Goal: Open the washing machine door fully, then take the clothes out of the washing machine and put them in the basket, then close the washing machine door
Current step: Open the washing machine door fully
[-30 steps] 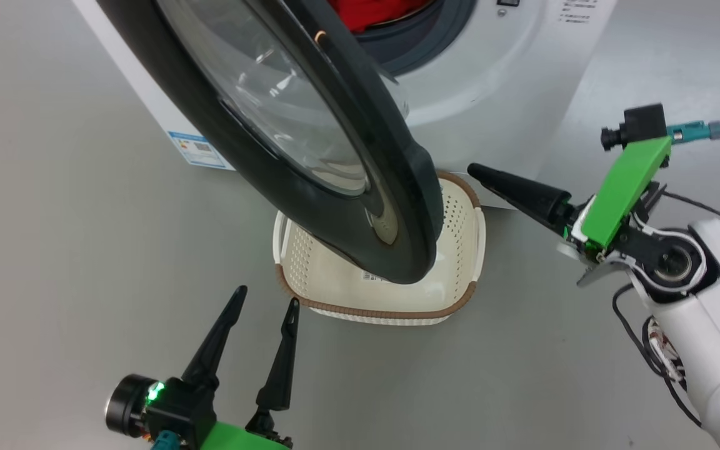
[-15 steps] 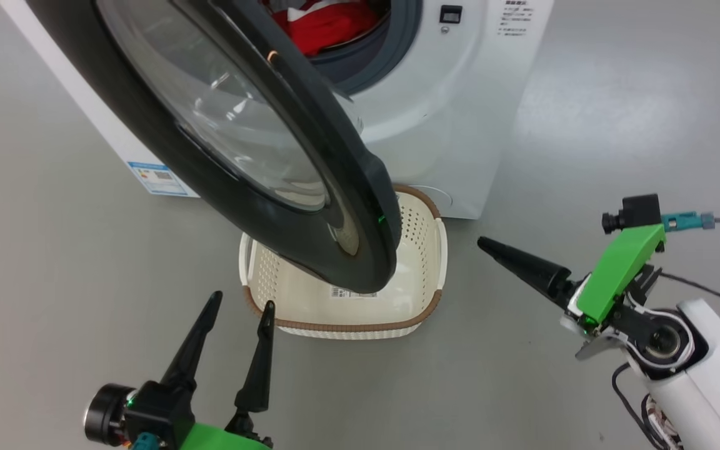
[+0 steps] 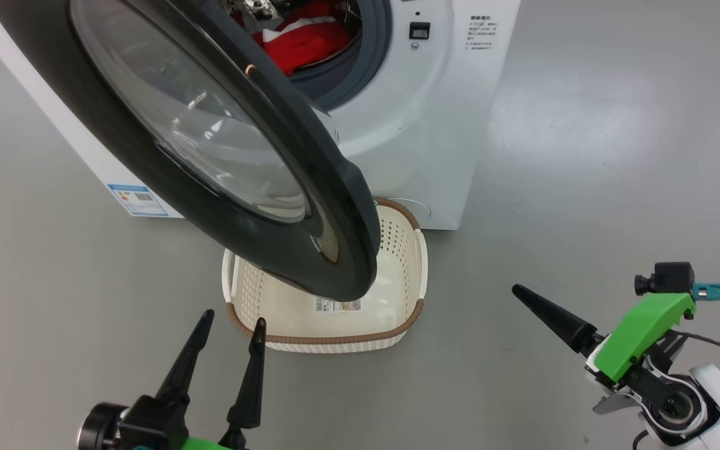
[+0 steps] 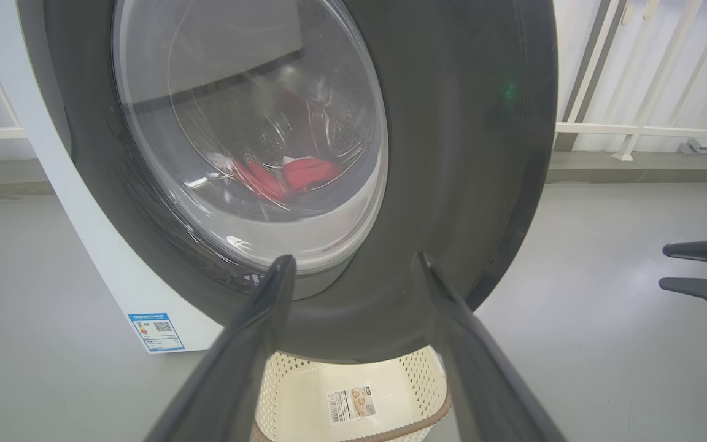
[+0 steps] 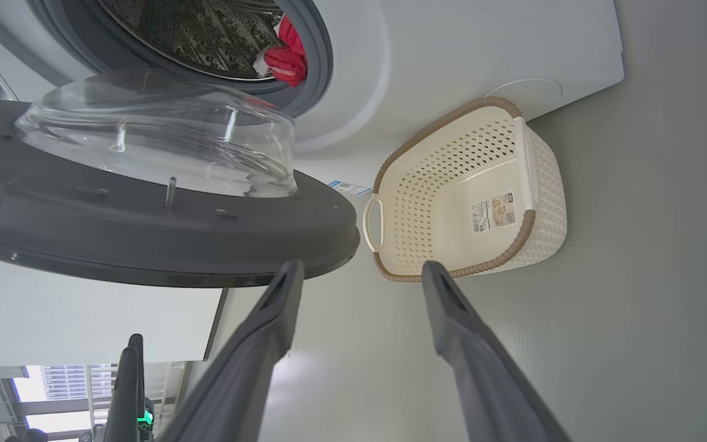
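Observation:
The washing machine door (image 3: 310,206) (image 4: 470,123) (image 5: 145,227) stands swung out, its black rim hanging over the basket (image 3: 410,275) (image 5: 452,196) (image 4: 415,380) on the floor. Red clothes (image 3: 307,40) (image 5: 286,58) lie inside the washing machine (image 3: 422,125) drum, and show through the glass (image 4: 292,175) in the left wrist view. My left gripper (image 3: 232,322) (image 4: 353,264) is open and empty, just in front of the basket's near rim. My right gripper (image 3: 516,290) (image 5: 359,267) is open and empty, to the right of the basket, pointing toward it.
Bare grey floor surrounds the machine. A blue label (image 3: 135,200) sits on the washer's side. White railings (image 4: 636,92) stand behind to the right in the left wrist view.
The head camera has tilted, so more of the drum and clothes shows. My right gripper has drawn back from the door's edge, lower and to the right, and its jaws have spread wide.

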Motion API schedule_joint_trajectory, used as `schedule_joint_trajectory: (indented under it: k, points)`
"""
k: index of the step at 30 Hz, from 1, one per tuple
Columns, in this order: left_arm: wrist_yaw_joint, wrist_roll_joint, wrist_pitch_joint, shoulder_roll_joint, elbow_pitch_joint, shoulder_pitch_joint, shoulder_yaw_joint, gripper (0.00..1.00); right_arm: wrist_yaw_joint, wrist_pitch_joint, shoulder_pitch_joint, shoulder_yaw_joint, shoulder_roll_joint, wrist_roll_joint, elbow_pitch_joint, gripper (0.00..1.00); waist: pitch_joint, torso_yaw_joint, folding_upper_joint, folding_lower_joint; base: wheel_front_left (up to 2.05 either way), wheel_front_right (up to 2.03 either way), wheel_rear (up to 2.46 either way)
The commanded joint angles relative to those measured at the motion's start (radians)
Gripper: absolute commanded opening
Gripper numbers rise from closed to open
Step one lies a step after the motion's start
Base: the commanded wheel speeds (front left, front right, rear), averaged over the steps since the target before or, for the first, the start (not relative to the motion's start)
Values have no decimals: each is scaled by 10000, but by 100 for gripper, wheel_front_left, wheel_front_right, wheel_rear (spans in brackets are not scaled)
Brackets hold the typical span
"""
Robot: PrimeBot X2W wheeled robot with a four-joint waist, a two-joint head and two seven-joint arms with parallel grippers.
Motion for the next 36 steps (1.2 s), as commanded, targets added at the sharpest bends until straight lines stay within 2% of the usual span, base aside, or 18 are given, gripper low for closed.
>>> schedule_joint_trajectory:
  k: [1,14,28,33,36]
  points:
    - [-33,103,-120,72,-206,7,376,100,77,-184,156,83,-160,-105,-321,100,-31,-26,0,1,0,0,0]
    - [-71,144,-120,72,-129,138,420,100,77,-2230,937,1013,-862,-1209,-372,100,-202,-114,0,1,0,0,0]
    - [-58,176,-120,72,-121,255,431,100,77,-5497,722,3072,-1625,-3028,-55,100,-285,-169,0,1,0,0,0]
    - [-48,181,-120,72,-130,251,436,100,77,-5909,670,3142,-1620,-3575,72,100,-280,-173,0,1,0,0,0]
    - [-25,175,-120,72,-150,242,460,100,77,-5939,757,2437,-1398,-4362,-14,100,-253,-195,0,1,0,0,0]
